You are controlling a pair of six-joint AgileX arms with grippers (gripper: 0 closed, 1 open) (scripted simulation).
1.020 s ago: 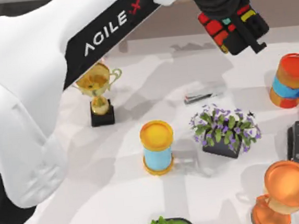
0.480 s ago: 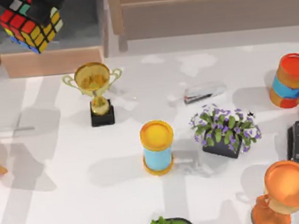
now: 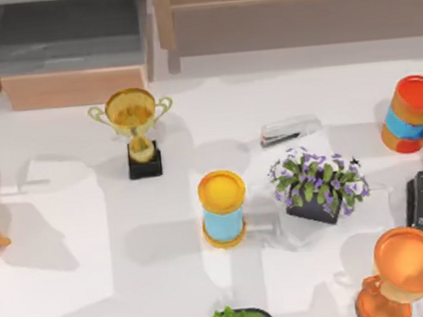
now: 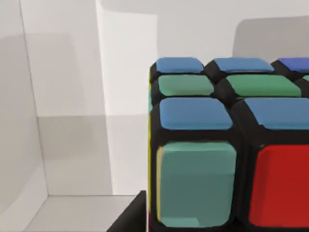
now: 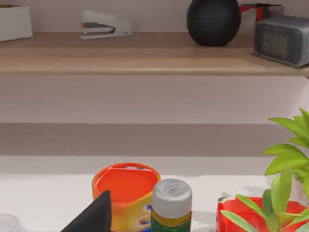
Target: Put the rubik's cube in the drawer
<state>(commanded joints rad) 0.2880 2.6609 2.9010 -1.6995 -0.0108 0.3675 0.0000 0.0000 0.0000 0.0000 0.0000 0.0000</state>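
The rubik's cube (image 4: 227, 145) looms close in the left wrist view, black-framed with blue, green, teal and red squares, and pale grey walls stand behind and beside it. A black edge of my left gripper (image 4: 126, 218) shows at its lower corner, shut on the cube. In the top view the drawer (image 3: 72, 87) stands pulled out at the far left corner, with a light-wood front panel and a grey inside (image 3: 60, 34) that holds nothing. A dark part of my right gripper (image 5: 91, 216) shows at the lower left of the right wrist view.
On the table stand a gold trophy (image 3: 136, 128), a yellow-and-blue can (image 3: 222, 208), a purple-flowered plant (image 3: 319, 182), a silver stapler (image 3: 289, 131), an orange can (image 3: 411, 113), a black stapler (image 3: 420, 199) and an orange trophy (image 3: 406, 267). A long wooden shelf (image 3: 295, 10) runs along the back.
My left arm carried the cube from the back right across to above the drawer, then passed out of the top view. The table's objects have not moved.
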